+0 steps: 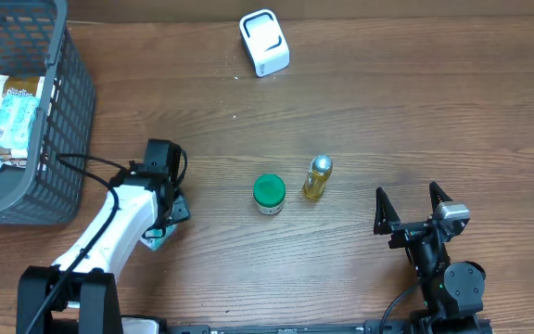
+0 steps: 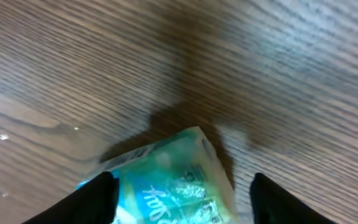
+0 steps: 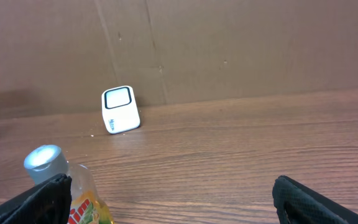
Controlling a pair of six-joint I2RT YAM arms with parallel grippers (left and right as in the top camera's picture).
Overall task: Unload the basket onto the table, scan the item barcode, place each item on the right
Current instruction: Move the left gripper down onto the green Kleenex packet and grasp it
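A teal and white packet [image 2: 173, 186] lies on the wooden table between the fingers of my left gripper [image 2: 182, 202]. The left finger [image 2: 95, 199] is against the packet's edge, while a strip of bare table separates the right finger [image 2: 281, 199] from it. From overhead the left gripper [image 1: 162, 223] points straight down and only a corner of the packet [image 1: 153, 243] shows. A barcode is visible on its side. The white scanner [image 1: 264, 42] stands at the table's far edge, also in the right wrist view [image 3: 120, 109]. My right gripper [image 1: 413, 202] rests open and empty at the front right.
A green-lidded jar [image 1: 269, 194] and a small yellow bottle [image 1: 318, 176] stand mid-table, the bottle [image 3: 73, 193] just ahead of my right gripper's left finger. A grey basket [image 1: 63, 139] holding a snack packet [image 1: 9, 121] sits at the far left.
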